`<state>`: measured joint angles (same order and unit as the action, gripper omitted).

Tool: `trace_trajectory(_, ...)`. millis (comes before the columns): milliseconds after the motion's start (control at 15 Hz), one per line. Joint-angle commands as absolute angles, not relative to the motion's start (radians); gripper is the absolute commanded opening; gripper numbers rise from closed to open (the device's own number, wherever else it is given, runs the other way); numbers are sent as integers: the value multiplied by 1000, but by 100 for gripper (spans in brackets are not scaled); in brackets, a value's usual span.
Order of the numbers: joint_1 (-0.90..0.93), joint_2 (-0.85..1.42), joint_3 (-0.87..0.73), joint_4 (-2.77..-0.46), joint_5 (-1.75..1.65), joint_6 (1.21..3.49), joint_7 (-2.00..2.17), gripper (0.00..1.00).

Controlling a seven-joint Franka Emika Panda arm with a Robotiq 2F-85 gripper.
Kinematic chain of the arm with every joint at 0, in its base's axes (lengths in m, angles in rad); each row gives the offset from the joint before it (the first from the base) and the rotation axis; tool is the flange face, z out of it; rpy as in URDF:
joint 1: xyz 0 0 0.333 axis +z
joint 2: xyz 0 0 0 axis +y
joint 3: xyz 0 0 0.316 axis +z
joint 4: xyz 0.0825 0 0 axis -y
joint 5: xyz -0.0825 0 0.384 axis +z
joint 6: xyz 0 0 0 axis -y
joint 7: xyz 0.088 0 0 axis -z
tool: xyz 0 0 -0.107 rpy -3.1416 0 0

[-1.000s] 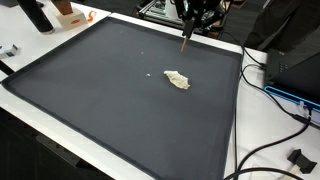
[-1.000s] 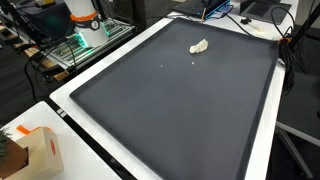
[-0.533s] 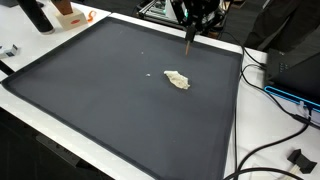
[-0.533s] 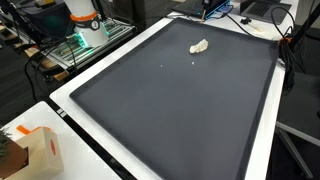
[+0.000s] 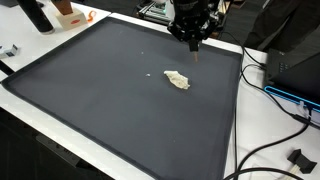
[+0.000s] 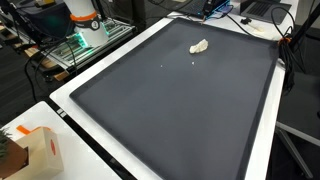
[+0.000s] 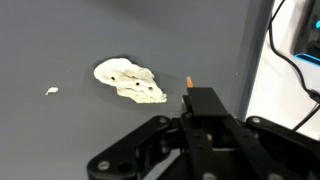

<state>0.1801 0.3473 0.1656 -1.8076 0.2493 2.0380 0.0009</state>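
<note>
Stick [image 5: 195, 50], thin, pinched between the pressed-together fingers of the gripper [image 5: 193, 38], over the far part of the black mat [image 5: 90, 100]; contact with the mat cannot be told. Wrist view shows its orange tip [image 7: 188, 82], with the pale crumpled lump [image 7: 130, 82] at 9 o'clock of the stick and a small crumb [image 7: 52, 91] beyond. In an exterior view the lump [image 6: 199, 46] appears with the crumb. Mat lies on a white table [image 5: 248, 140]; cables [image 5: 275, 95] at 3 o'clock.

hand [image 7: 195, 96] clamped on orange-tipped stick [image 7: 188, 82] | pale crumpled lump [image 7: 130, 81] near it | dark mat [image 7: 60, 40]
</note>
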Motion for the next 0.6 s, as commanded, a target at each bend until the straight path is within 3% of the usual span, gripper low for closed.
trace_trajectory(0,133,385,192,-1794,354,2028,-105,3)
trace_trajectory(533,78,418,211,-1803,521,2055,-273,3)
